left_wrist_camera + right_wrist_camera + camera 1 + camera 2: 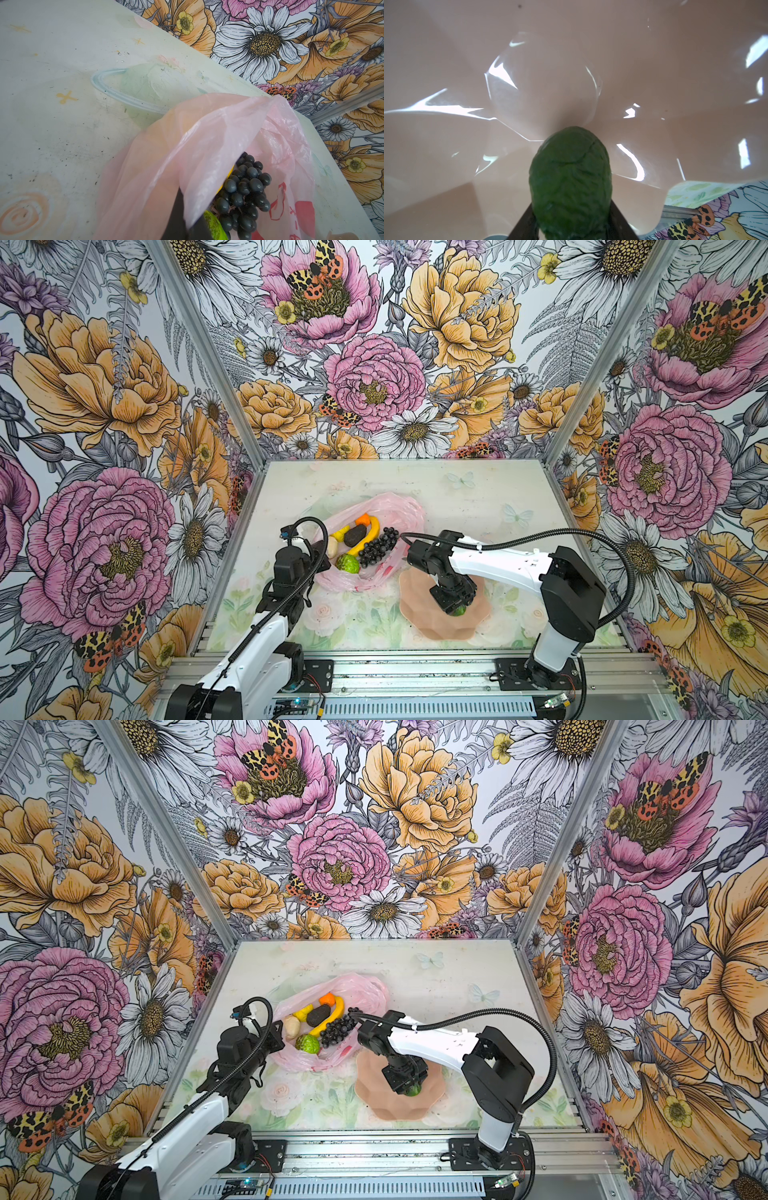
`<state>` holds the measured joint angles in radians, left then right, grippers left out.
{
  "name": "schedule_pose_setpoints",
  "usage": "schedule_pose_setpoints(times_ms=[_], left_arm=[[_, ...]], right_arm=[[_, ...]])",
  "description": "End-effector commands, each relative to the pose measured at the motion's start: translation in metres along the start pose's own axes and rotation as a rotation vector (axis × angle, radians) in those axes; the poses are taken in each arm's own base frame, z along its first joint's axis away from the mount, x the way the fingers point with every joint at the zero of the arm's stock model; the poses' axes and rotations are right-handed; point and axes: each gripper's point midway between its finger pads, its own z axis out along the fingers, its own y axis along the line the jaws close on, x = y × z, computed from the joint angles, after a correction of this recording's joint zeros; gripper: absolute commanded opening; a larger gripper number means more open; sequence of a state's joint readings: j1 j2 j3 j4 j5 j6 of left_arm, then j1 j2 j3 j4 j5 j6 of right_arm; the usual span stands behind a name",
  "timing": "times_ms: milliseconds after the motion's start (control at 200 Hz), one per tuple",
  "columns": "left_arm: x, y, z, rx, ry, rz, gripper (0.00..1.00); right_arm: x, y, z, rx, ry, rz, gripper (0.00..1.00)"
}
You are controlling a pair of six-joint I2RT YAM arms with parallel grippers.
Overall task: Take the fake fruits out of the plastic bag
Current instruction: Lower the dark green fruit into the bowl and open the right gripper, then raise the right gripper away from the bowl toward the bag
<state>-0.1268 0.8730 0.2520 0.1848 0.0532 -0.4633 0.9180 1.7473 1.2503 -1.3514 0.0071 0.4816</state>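
Worktop (478,497) front edge: avocado (571,176), mostly hidden from above, in right gripper (456,608) over plate (432,626); left gripper (321,549) tight on plastic bag (399,510) rim.

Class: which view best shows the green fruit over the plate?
The right wrist view: the green fruit fills the foreground between the jaws of the right gripper, above the plate. Both top views show only a sliver under the gripper; the left wrist view misses it.

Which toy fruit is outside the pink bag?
The dark green wrinkly plastic fruit, between the jaws of the right end effector over the peach-pink scalloped plate; all others lie in the pink plastic bag.
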Motion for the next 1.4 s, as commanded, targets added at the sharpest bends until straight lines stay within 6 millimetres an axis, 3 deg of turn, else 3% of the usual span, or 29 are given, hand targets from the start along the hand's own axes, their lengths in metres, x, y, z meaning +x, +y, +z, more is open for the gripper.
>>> schedule_pose_setpoints(times_ms=[0,145,410,986,1251,1396], left_arm=[[-0.005,0.001,-0.001,0.0,-0.028,0.019,0.0],[-0.005,0.002,-0.001,-0.002,-0.03,0.019,0.0],[-0.005,0.002,-0.002,-0.004,-0.032,0.018,0.0],[-0.005,0.002,-0.002,-0.004,-0.033,0.018,0.0],[-0.005,0.003,-0.002,-0.009,-0.031,0.018,0.0],[-0.004,0.004,-0.001,-0.013,-0.027,0.018,0.0]], right_arm=[[-0.008,0.001,-0.005,0.025,-0.014,-0.029,0.51],[-0.013,-0.001,-0.006,0.047,-0.027,-0.035,0.58],[-0.021,0.001,-0.009,0.046,-0.04,-0.046,0.57],[-0.033,0.003,-0.028,0.036,-0.107,-0.04,0.63],[-0.049,0.014,-0.067,-0.02,-0.227,-0.001,0.62],[-0.074,0.023,-0.098,-0.048,-0.366,0.038,0.62]])
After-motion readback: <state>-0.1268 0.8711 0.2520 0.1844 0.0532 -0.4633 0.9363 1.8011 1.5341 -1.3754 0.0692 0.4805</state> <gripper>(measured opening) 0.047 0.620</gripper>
